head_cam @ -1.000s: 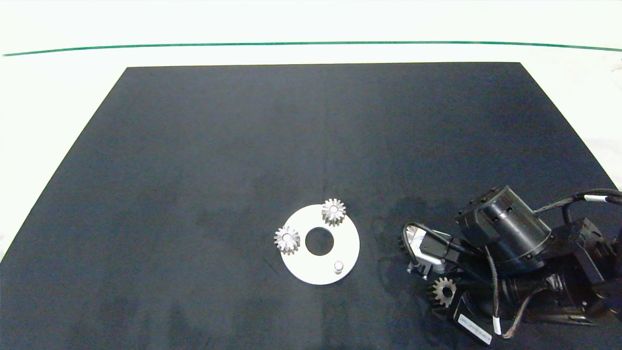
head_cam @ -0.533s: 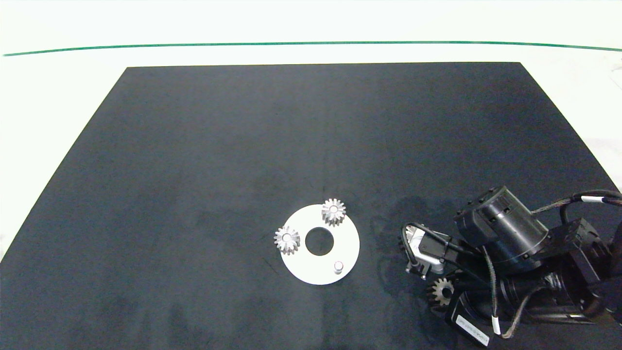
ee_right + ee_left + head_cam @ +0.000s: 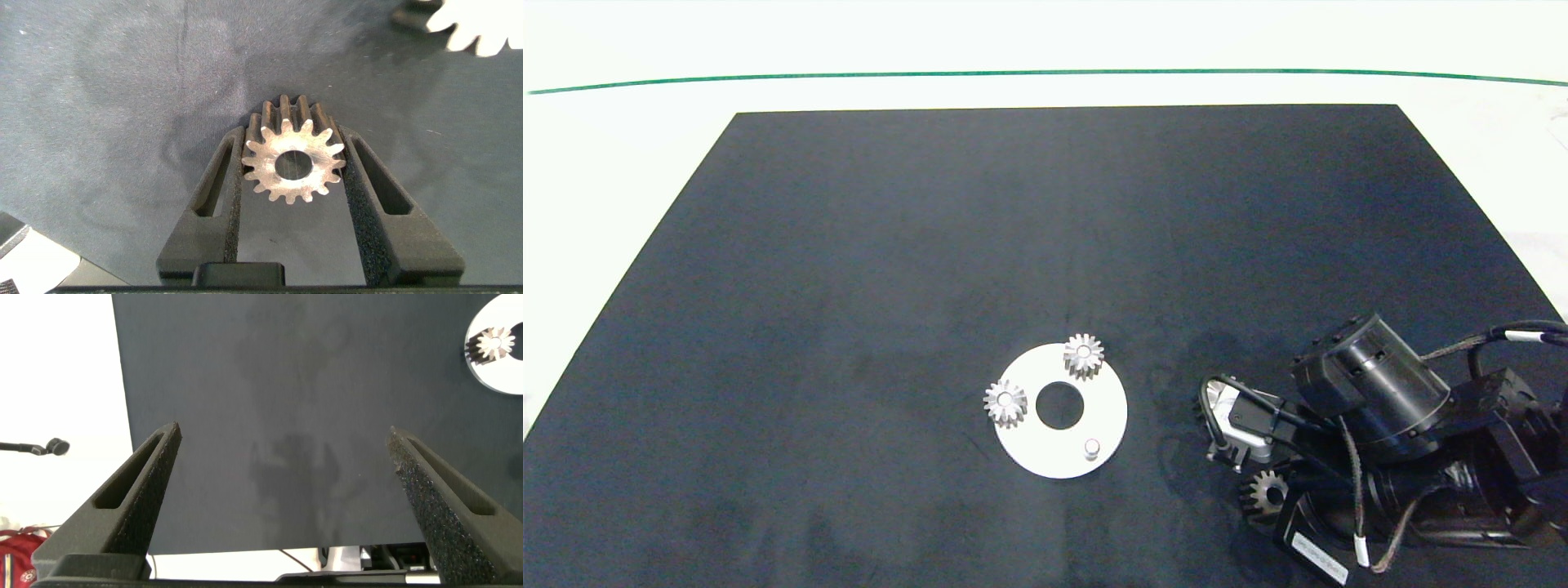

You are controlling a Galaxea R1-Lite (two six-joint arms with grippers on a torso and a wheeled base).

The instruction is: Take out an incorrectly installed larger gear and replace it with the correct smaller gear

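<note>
Dark mat lying on a pale, brightly lit table

A large black mat (image 3: 1045, 269) is covering most of a white tabletop (image 3: 621, 163), which is showing as a pale border around the mat on its far, left and right sides. A thin green line (image 3: 1045, 73) is running across the white surface just beyond the mat's far edge. Bright, even light is washing out the white areas, while faint smudges are showing on the mat's surface. In the left wrist view, a dark cable end (image 3: 49, 446) is lying on the white surface beside the mat's edge.
</note>
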